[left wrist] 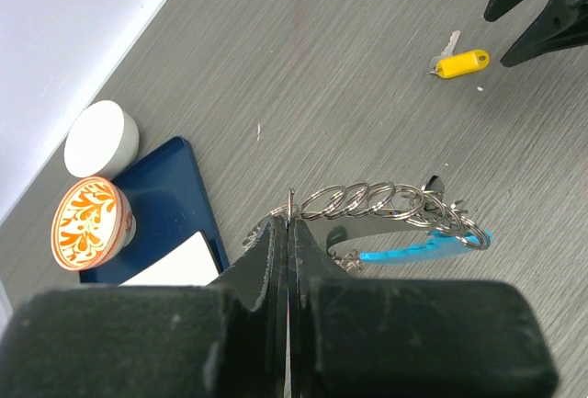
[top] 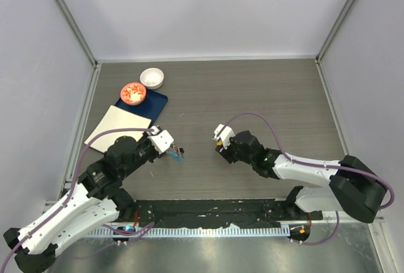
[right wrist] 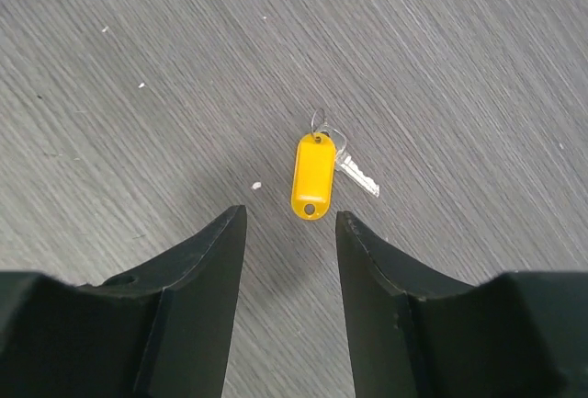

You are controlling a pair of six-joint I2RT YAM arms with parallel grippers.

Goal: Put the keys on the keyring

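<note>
Key (right wrist: 313, 177) just beyond right end effector (right wrist: 289, 215)

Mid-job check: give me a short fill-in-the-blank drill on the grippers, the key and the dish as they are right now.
1. The left gripper is ____ on the keyring.
2. The right gripper hangs open over a tagged key whose tag is ____.
3. The red-patterned dish sits on a dark ____ tray.
Missing words: shut; yellow; blue.
</note>
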